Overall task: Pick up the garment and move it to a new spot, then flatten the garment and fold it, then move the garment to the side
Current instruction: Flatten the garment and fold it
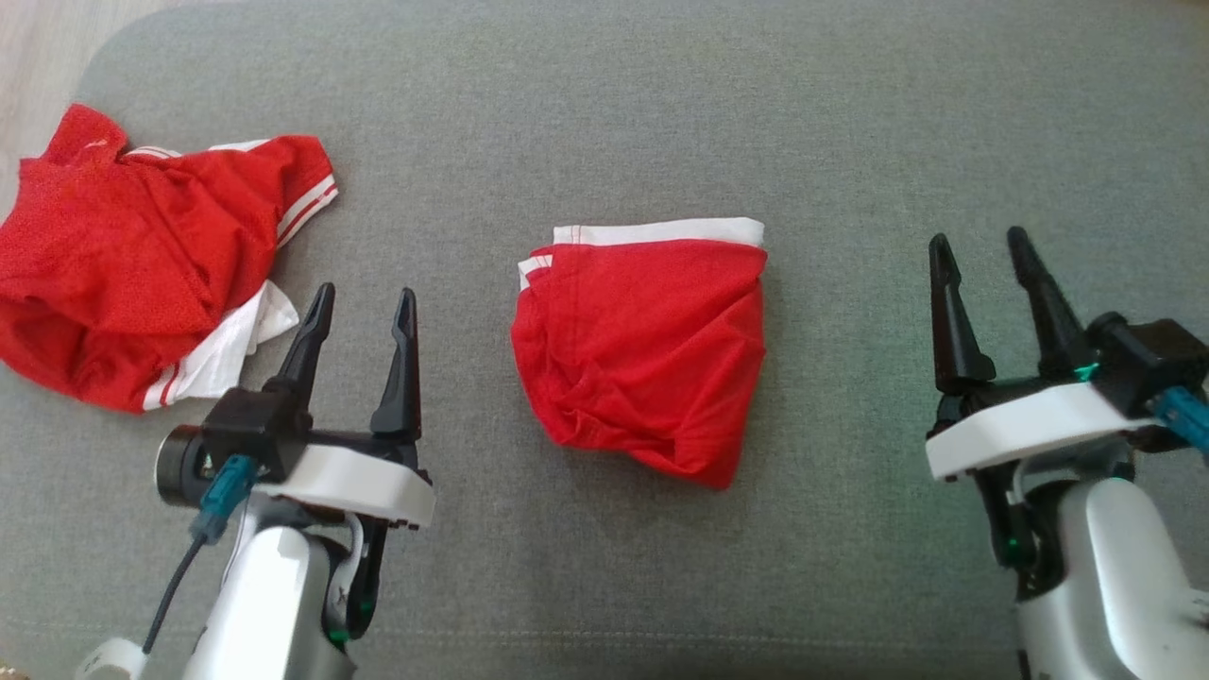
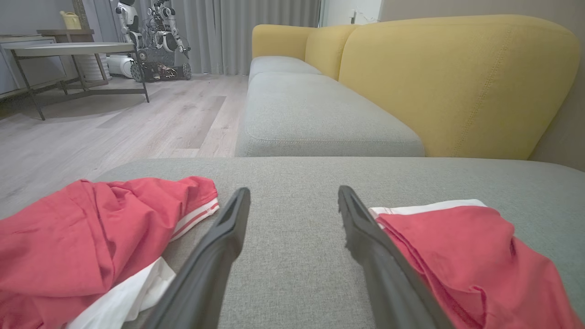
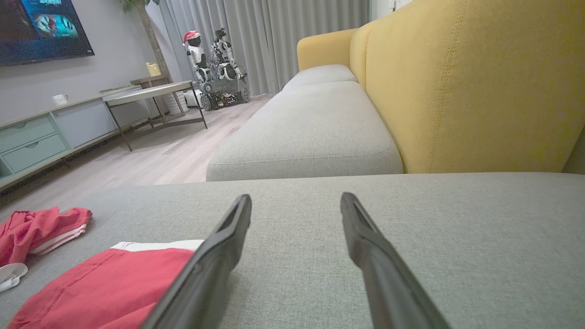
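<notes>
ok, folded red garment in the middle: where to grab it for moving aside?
Probably the two far corners at the white waistband of the folded garment: that edge lies straight and flat, the near edge is bunched. Left gripper from its left, right gripper from its right; both jaws stand open.

Garment (image 1: 652,359) red, white band; heap (image 1: 123,274) red, perhaps speckled; cushion (image 1: 661,113) grey.

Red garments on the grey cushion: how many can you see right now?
2. One folded red garment lies centred between the left pincer and right pincer; one crumpled red garment sits at the far left. The crumpled heap could hide another piece.
</notes>
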Motion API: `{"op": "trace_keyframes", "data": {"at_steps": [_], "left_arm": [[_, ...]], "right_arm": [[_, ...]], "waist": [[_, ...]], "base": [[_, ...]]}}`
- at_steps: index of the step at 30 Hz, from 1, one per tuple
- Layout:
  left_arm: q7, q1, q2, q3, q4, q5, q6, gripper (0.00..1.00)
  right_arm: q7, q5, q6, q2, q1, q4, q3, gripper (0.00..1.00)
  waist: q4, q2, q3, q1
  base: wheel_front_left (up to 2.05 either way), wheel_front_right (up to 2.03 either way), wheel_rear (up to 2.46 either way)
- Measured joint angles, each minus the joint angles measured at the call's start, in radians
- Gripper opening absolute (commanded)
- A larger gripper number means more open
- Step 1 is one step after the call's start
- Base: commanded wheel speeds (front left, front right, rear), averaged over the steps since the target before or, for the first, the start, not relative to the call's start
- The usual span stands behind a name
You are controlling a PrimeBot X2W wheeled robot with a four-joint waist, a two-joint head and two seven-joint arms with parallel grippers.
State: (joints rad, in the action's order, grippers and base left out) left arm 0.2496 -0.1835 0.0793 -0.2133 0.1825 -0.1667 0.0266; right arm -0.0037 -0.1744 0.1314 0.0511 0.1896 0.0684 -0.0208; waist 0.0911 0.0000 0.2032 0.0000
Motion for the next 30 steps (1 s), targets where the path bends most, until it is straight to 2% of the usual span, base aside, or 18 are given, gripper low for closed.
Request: {"op": "trace_keyframes", "data": {"at_steps": [1,4,8,15,22,30], "left_arm": [[0.000,0.000,0.000,-0.001,0.000,0.000,0.000,1.00],[0.000,-0.001,0.000,-0.002,-0.001,0.000,0.000,1.00],[0.000,-0.002,0.000,-0.003,-0.001,0.000,0.000,1.00],[0.000,-0.007,-0.001,-0.012,-0.001,0.000,0.000,1.00],[0.000,-0.008,-0.008,-0.031,0.000,-0.001,-0.002,1.00],[0.000,-0.008,-0.012,-0.030,0.001,-0.001,-0.002,1.00]], "right_arm": [[0.001,0.000,0.000,0.000,0.000,0.003,-0.007,0.00],[0.006,0.000,0.000,0.000,0.001,0.022,-0.058,0.00],[0.006,-0.011,0.000,0.000,0.007,0.063,-0.187,0.00],[-0.011,-0.115,0.000,0.001,0.067,0.212,-0.430,0.00],[-0.050,-0.223,0.000,0.009,0.132,0.363,-0.571,0.00],[-0.050,-0.282,0.000,0.014,0.172,0.437,-0.730,0.00]], "waist": [[0.001,0.0000,0.001,0.0000],[0.005,0.0000,0.003,0.0000],[0.011,0.0000,0.008,0.0000],[0.038,0.0000,0.019,0.0000],[0.072,0.0000,0.023,0.0000],[0.072,0.0000,0.022,0.0000]], "base": [[0.00,0.00,0.00],[0.00,0.00,0.00],[0.00,0.00,0.00],[0.00,0.00,0.00],[0.00,0.00,0.00],[0.00,0.00,0.00]]}}
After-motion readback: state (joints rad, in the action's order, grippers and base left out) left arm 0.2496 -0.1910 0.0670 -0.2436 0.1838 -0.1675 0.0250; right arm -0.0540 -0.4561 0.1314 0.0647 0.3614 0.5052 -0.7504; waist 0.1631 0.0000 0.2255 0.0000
